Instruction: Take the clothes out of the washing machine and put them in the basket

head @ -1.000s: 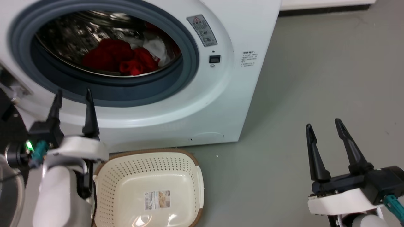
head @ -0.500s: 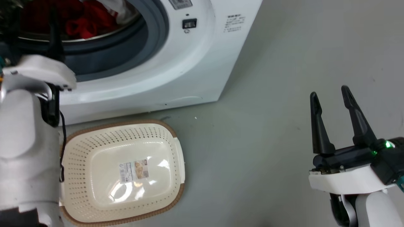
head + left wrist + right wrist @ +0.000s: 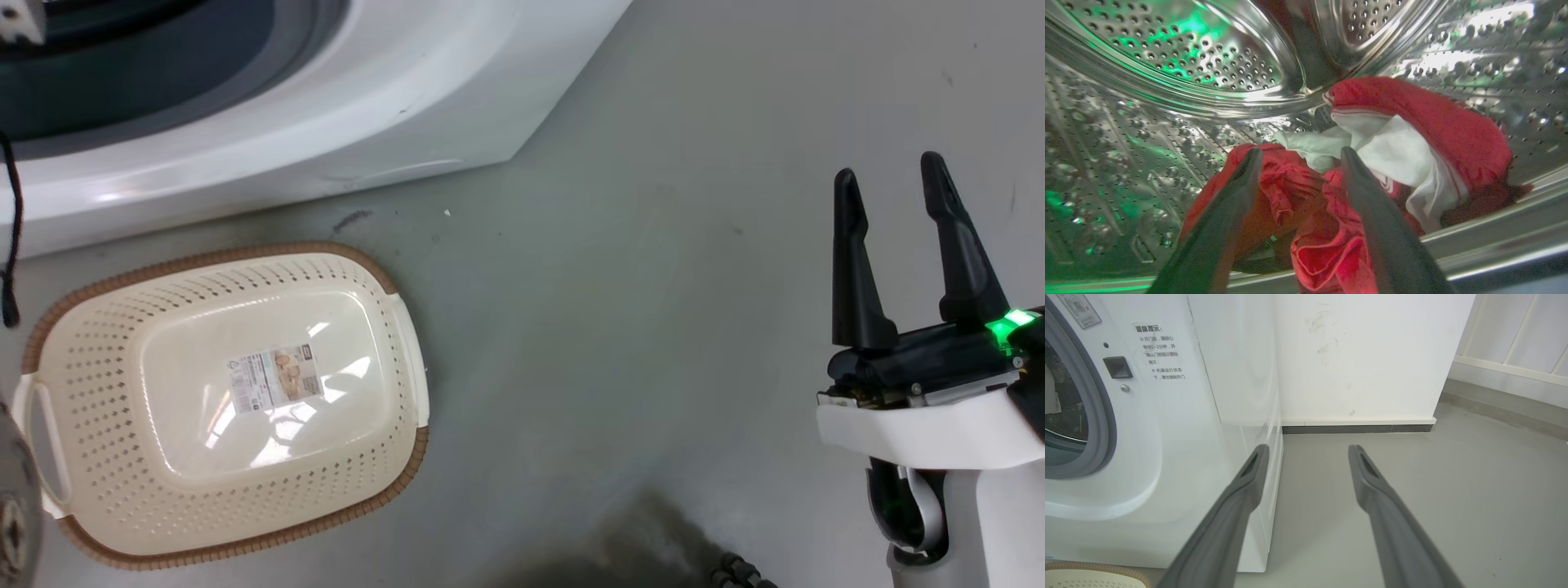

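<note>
- The clothes (image 3: 1412, 118) lay before my left gripper (image 3: 1301, 150), its fingers apart.
- A deep bite into the red bunch seemed safest (thin white edge might slip).

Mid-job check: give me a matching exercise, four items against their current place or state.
Column A
1 left end effector
2 right end effector
3 basket
4 clothes

Column B
a empty, on the floor by the washing machine
b open, over bare floor
c heaped in the drum
d open, inside the drum, pointing at red fabric

Pairs: 1-d, 2-b, 3-a, 4-c
</note>
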### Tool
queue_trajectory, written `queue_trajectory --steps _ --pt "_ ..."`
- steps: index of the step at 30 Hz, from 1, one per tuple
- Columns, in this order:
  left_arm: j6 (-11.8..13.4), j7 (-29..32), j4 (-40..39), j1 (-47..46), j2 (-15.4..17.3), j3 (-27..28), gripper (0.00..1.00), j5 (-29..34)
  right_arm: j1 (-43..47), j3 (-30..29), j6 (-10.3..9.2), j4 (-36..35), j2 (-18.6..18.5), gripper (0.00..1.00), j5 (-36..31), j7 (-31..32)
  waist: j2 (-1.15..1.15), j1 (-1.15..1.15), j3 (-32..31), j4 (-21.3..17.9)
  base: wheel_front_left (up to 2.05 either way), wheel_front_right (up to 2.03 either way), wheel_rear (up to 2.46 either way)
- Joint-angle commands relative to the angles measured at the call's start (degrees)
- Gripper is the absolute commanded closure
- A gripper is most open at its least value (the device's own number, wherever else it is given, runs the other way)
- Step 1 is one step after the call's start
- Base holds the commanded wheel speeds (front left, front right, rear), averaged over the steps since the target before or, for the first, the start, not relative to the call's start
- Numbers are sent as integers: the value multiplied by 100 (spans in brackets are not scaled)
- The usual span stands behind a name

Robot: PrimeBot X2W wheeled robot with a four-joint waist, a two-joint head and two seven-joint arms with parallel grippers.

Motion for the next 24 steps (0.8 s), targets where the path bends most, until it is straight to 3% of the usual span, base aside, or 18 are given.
queue_trajectory --steps 1,6,11,24 --pt "-15 222 93 -192 86 -82 0 25 -130 -11 -4 -38 1 0 34 -14 0 -1 231 -74 0 0 0" --pt "-26 1325 400 -871 257 -719 0 -174 -243 -82 -4 -85 0 0 136 -14 0 -1 522 -103 0 0 0" --pt "-25 2431 503 -1400 418 -1321 0 -754 -359 -104 -4 -149 1 0 196 -14 0 -1 777 -139 0 0 0" --pt "-26 4596 140 -2368 969 -2193 0 -1433 -443 -26 -4 -368 2 0 444 -14 0 -1 1406 -442 0 0 0"
